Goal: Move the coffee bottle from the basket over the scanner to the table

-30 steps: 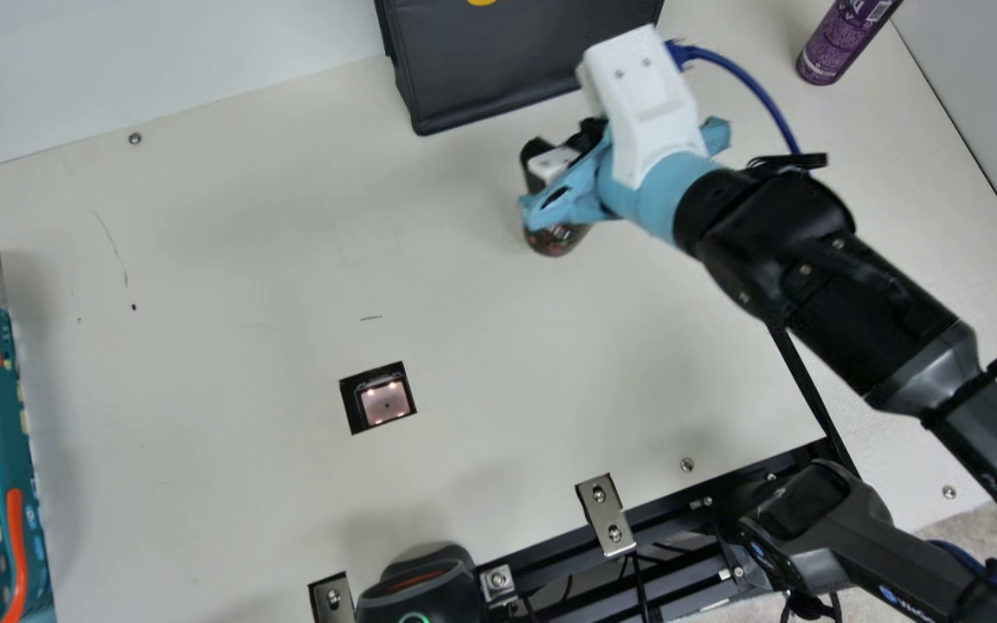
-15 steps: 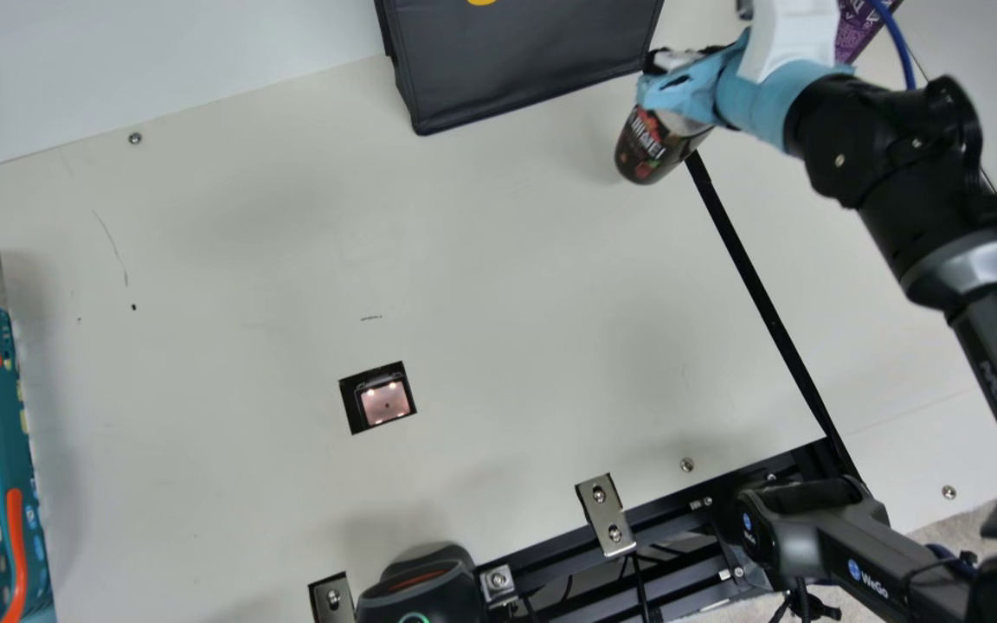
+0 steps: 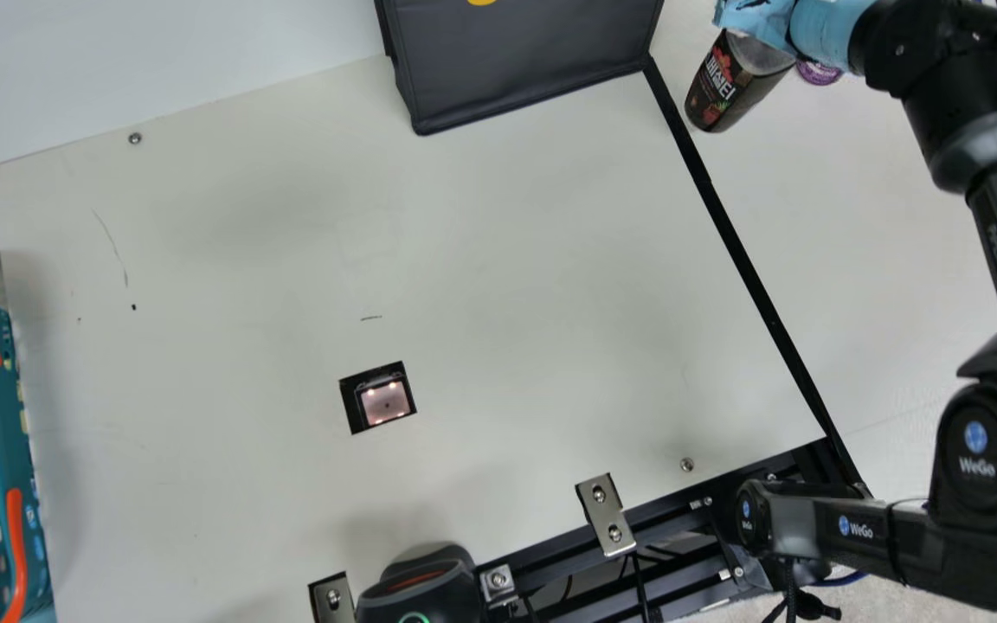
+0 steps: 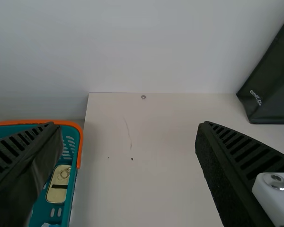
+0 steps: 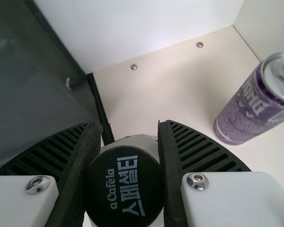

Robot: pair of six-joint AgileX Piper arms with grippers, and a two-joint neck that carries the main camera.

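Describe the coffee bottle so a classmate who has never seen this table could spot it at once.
Find the big black bag at the main view's top, then go right, past the black strip. There the right gripper holds the coffee bottle, dark with red and white print. Its black cap sets it apart from the purple can beside it, whose top is bare metal.

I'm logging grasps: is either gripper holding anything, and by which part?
The right gripper holds the coffee bottle at its top, the black cap between its fingers. The left gripper is open and holds nothing.
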